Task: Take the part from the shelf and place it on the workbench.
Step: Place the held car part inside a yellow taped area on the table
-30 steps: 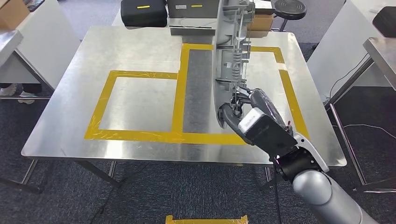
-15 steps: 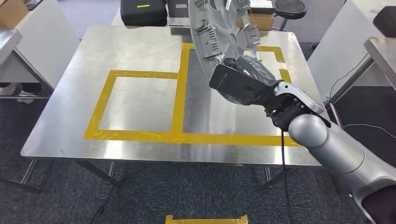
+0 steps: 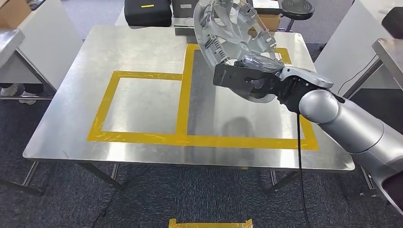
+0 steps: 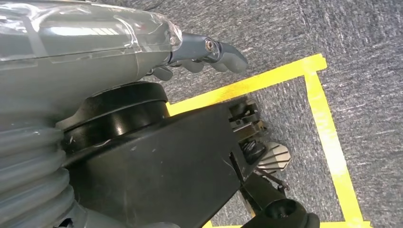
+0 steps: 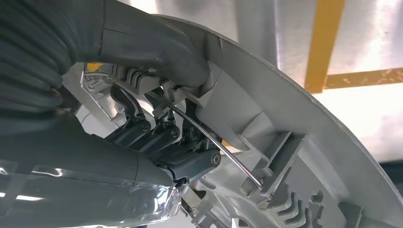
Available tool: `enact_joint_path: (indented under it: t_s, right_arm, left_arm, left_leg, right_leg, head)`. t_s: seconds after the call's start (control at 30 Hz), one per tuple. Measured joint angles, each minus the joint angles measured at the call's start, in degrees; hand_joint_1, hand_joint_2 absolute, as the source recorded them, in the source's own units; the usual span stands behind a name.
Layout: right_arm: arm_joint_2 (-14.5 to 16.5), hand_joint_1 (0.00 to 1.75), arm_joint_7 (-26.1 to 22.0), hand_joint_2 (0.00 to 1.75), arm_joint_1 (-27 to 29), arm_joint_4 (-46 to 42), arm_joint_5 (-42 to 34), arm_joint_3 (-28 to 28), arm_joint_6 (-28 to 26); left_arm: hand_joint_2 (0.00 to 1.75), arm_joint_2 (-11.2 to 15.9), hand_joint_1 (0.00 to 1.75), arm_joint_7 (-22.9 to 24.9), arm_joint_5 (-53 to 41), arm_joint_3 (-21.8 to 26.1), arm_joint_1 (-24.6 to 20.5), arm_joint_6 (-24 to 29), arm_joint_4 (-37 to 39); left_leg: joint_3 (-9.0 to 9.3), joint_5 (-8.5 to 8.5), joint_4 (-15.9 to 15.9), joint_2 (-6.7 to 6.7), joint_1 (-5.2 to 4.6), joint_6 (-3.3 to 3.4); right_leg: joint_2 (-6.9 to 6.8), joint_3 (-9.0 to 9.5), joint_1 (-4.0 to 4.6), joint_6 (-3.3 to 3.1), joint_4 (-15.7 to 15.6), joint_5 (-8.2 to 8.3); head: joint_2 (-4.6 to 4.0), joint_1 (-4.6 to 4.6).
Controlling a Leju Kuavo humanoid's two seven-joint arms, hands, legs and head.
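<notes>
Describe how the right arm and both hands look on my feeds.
The right arm is smooth silver, with a thin black cable hanging beneath it. The right hand is dark grey with jointed fingers. The left hand has dark grey fingers, a ribbed grey cover and clear film.

Yellow tape [image 3: 183,97] marks rectangles on the metal surface. Behind its far edge sit a black case [image 3: 147,13] and a cardboard box [image 3: 268,20], beside a round black stool [image 3: 294,8]. Grey carpet [image 3: 190,199] covers the floor.
</notes>
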Motion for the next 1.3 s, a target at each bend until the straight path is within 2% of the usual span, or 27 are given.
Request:
enact_joint_path:
  t_s: [0.17,0.3,0.43,0.57,0.87,1.3]
  right_arm:
    - [-3.9,1.75,0.2,1.75,-10.0,4.6,-9.6,8.2,0.1]
    - [-5.9,1.75,0.2,1.75,-14.2,8.2,-7.3,13.2,3.2]
    - [-6.8,1.75,0.2,1.75,-16.8,12.3,-3.9,16.8,6.7]
    - [-7.1,1.75,0.2,1.75,-18.3,16.1,-1.7,19.3,9.4]
    - [-7.2,1.75,0.2,1.75,-19.0,20.7,-0.8,23.7,10.7]
    - [-6.9,1.75,0.2,1.75,-18.8,22.1,-1.3,25.8,10.8]
  left_arm:
    - [1.75,0.2,0.00,-0.1,0.5,0.0,0.1,0.0,0.1]
    - [1.75,0.2,0.00,-0.1,0.5,0.0,0.2,-0.3,0.1]
    - [1.75,0.3,0.00,-1.2,0.4,0.0,0.2,0.4,0.2]
    - [1.75,0.3,0.00,-3.3,0.1,0.0,0.2,1.8,0.2]
    - [1.75,0.3,0.00,-4.6,-0.1,0.0,0.1,2.0,0.2]
    - [1.75,0.3,0.00,-5.0,-0.8,0.0,0.1,1.5,0.2]
  left_leg:
    - [-0.04,0.01,0.0,-0.40,-0.08,0.00]
    - [-0.09,0.04,0.0,-0.61,-0.13,0.04]
    - [-0.09,0.05,0.0,-0.57,-0.19,0.06]
    - [-0.09,0.05,0.0,-0.53,-0.21,0.07]
    - [-0.06,0.05,0.0,-0.43,-0.21,0.07]
    - [-0.04,0.05,0.0,-0.19,-0.20,0.07]
  right_leg:
    - [-0.25,0.00,-0.08,0.04,0.0,-0.03]
    - [-0.42,0.01,-0.12,0.08,0.0,-0.06]
    - [-0.42,0.01,-0.17,0.08,0.0,-0.06]
    - [-0.43,0.01,-0.20,0.08,0.0,-0.05]
    - [-0.38,0.01,-0.19,0.08,0.0,-0.05]
    - [-0.36,0.01,-0.19,0.08,0.0,-0.05]
  head:
    - [0.00,-0.08]
    - [0.00,-0.08]
    - [0.00,-0.07]
    - [0.00,-0.06]
    - [0.00,-0.07]
    - [0.00,-0.08]
